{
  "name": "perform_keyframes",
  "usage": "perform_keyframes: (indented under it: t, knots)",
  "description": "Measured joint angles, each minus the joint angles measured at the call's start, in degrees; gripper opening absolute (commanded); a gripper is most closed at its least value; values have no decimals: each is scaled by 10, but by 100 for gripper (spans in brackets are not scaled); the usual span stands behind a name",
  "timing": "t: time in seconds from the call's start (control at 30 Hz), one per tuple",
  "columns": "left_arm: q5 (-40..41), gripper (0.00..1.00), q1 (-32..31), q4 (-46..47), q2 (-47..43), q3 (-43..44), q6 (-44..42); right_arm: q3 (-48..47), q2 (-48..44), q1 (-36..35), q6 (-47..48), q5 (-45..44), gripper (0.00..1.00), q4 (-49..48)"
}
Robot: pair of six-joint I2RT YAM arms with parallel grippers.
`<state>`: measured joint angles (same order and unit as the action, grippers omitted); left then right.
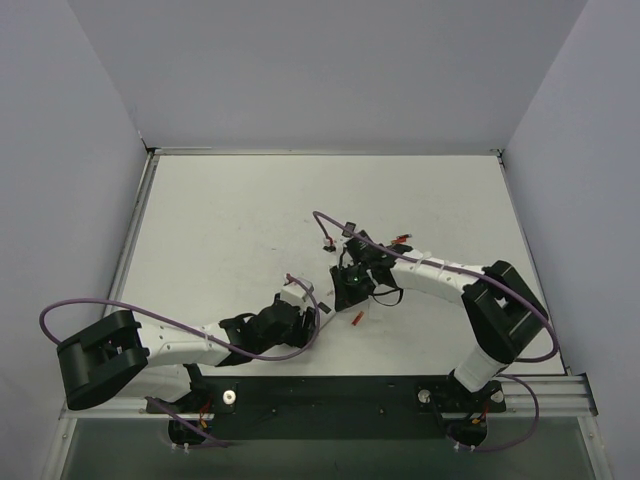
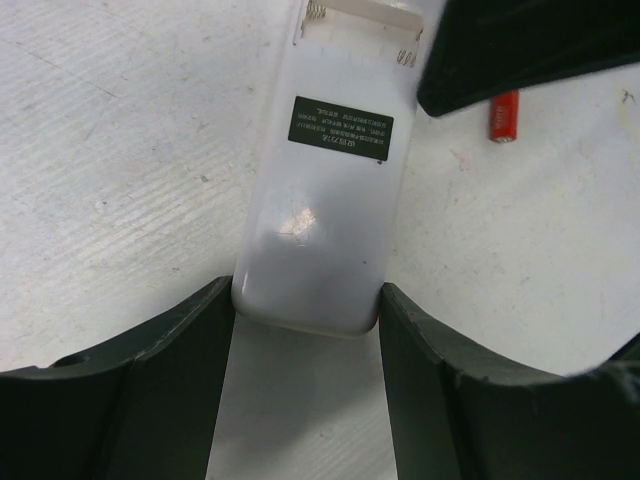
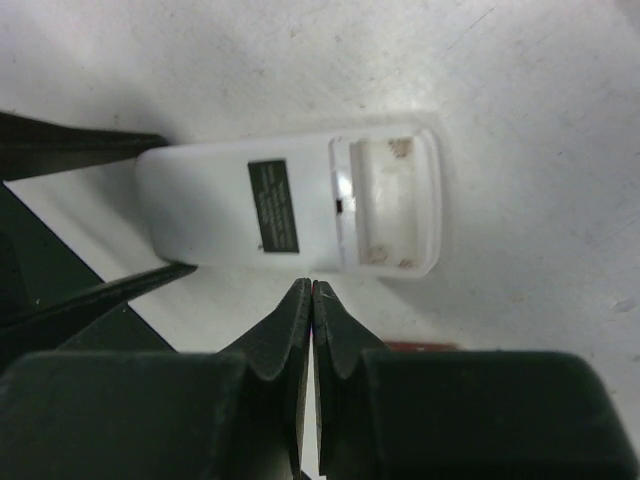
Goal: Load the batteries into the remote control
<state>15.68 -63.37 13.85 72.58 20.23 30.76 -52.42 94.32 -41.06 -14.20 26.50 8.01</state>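
Remote control point(image 2: 330, 200) lies white back up on the table point(image 2: 110, 150). Its near end is pinched between the fingers of my left gripper point(image 2: 306, 300), jaws partway wide around its broad body. I judge that hold is there to steady it, so it cannot skate while cells are pressed against the springs point(image 2: 313, 12). At the far end the battery compartment point(image 3: 385, 205) stands uncovered and empty. My right gripper point(image 3: 312, 292) hovers just beside the remote's long edge, tips pressed together with nothing between them. One red battery point(image 2: 504, 116) rests on the table close to that gripper, so collecting it looks like the step due.
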Motion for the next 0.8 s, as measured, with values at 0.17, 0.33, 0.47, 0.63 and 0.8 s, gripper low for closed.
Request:
perform_keyframes:
  t: [0.17,0.33,0.47,0.63,0.8]
  knots:
    - [21,0,5,1,0,-2,5,23,-48,-9,-5,3,10,3]
    - [33,7,5,1,0,-3,5,62,-168,-10,-4,-41,39,-6]
    - [39,33,4,0,0,-3,0,92,-273,-2,-4,-90,63,-10]
    - [44,53,-2,-7,-2,-3,-13,111,-330,22,-10,-134,77,9]
    - [49,67,-9,-33,-16,-2,-18,111,-330,28,-24,-148,100,62]
